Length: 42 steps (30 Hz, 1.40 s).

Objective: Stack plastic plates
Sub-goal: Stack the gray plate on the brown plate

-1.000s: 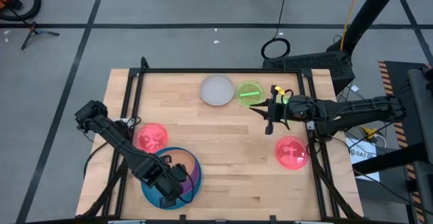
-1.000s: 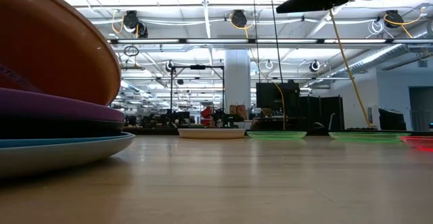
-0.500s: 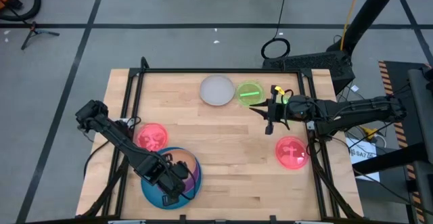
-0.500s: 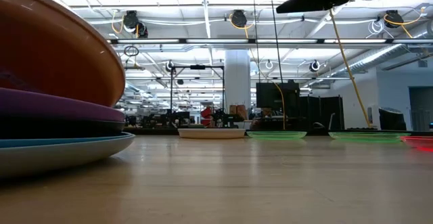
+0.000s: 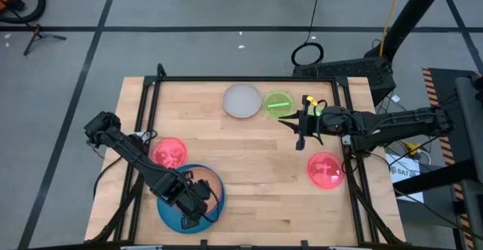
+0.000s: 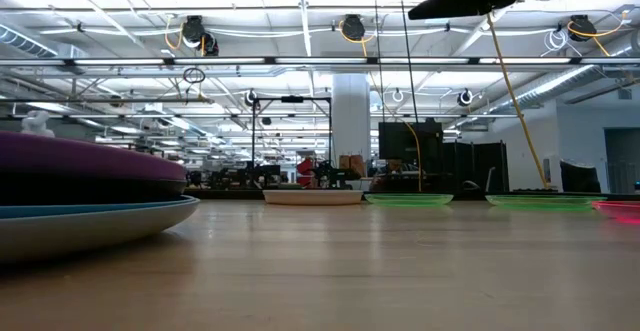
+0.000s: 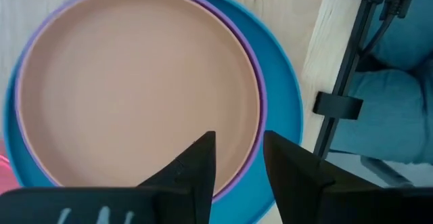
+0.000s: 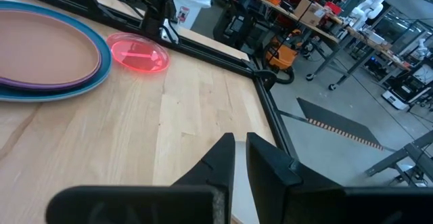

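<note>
Left hand [image 7: 237, 158], fingers spread, hangs over the orange-brown plate [image 7: 135, 88], which lies flat atop the purple plate [image 7: 252, 61] and blue plate [image 7: 284, 109] at the tabletop's [image 5: 256, 174] near-left corner. Right hand [image 5: 299, 133], fingers almost together, waits mid-right. We read no writing.

Plate stack [image 5: 211, 197] front-left; 5 single plates [image 5: 241, 100] behind and right.

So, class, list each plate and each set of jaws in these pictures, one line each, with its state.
Blue plate: bottom of stack.
Purple plate: on the blue.
Orange-brown plate: flat on top.
Whitish plate: loose.
Green plates: loose.
Pink plates: loose, apart.
Left gripper: jaws open above stack.
Right gripper: raised, empty.
</note>
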### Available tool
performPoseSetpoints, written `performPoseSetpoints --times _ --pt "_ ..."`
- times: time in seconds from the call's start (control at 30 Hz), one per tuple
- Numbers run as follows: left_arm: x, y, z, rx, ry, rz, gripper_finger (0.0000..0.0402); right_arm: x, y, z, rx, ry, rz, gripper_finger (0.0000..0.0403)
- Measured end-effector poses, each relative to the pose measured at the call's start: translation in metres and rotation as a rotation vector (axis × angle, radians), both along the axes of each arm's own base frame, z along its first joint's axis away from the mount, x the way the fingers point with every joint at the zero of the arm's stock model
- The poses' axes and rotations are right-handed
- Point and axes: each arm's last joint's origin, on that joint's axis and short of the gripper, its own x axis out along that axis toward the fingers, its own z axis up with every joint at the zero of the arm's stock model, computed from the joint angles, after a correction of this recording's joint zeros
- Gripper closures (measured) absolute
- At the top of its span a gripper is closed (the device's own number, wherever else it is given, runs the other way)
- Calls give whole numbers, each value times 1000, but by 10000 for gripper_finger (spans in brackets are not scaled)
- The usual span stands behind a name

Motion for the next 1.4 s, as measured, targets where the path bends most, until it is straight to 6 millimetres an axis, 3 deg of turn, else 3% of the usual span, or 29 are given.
performPoseSetpoints --times 0.27,0.47,0.87,1.1,1.23,1.4 --pt "16 24 0 45 -39 -97 272 0 0 0 7 -2 -2 371" --pt "36 61 0 119 -79 -188 273 0 0 0 4 -1 -1 371" --pt "82 174 7 428 -276 -237 273 0 0 0 -17 5 5 371" --pt "91 252 7 529 -319 -182 273 0 0 0 -17 7 6 371" --pt "99 294 -8 462 -359 -105 273 0 0 -1 -18 13 5 371" --pt "108 329 -47 404 -305 -42 273 0 0 -2 -25 27 7 371"
